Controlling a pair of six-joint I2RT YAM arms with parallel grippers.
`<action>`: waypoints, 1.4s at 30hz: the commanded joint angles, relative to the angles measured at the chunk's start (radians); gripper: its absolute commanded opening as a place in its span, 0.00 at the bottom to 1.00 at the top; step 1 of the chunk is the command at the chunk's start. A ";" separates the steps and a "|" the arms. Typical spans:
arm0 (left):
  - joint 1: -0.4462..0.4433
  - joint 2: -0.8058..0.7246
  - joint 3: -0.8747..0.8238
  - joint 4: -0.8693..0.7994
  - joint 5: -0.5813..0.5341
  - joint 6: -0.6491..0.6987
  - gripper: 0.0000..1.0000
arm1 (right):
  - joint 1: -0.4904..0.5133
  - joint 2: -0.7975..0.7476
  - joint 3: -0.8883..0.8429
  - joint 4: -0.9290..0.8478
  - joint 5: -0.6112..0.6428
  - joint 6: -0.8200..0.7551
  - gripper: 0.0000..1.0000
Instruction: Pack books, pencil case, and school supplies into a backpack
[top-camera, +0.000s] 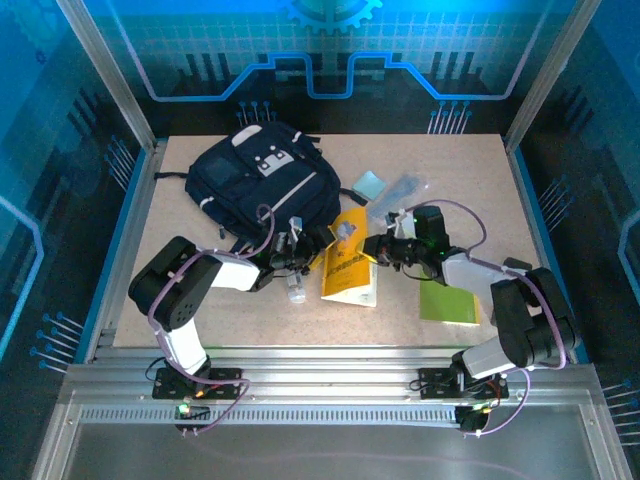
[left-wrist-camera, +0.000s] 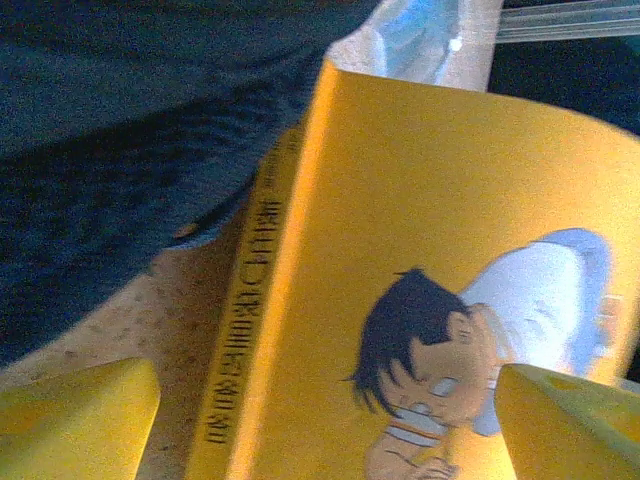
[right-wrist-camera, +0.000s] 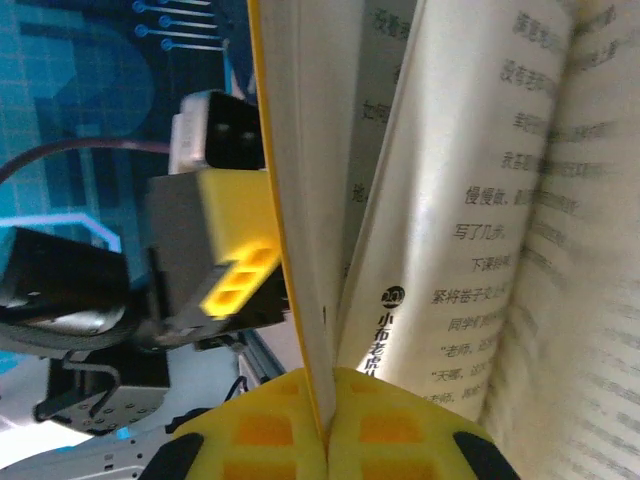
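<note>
A thin yellow book (top-camera: 350, 268) with a smooth cartoon cover was seen mid-table, its long axis running far to near and its far end just beside the navy fabric backpack (top-camera: 262, 172). Its cover edge was pinched between the closed yellow pads of the right gripper (right-wrist-camera: 328, 425) — printed pages fanned open. The left gripper (left-wrist-camera: 325, 420) was spread wide — blocky yellow fingers either side of the cover.

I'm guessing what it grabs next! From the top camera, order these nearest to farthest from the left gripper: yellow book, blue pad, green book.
1. yellow book, right beside the left gripper.
2. pale-blue pad, farther back on the right.
3. lime-green book, far right by the near edge.
</note>
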 joint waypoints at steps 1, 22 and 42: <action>-0.004 0.025 0.012 0.101 0.050 -0.052 0.86 | -0.029 0.026 -0.049 0.024 -0.009 0.001 0.00; -0.053 0.066 0.104 0.086 0.092 -0.041 0.08 | -0.082 0.069 -0.050 -0.167 0.066 -0.137 0.00; -0.007 -0.034 0.488 -0.273 -0.188 0.112 0.00 | -0.090 -0.264 0.161 -0.569 0.276 -0.058 1.00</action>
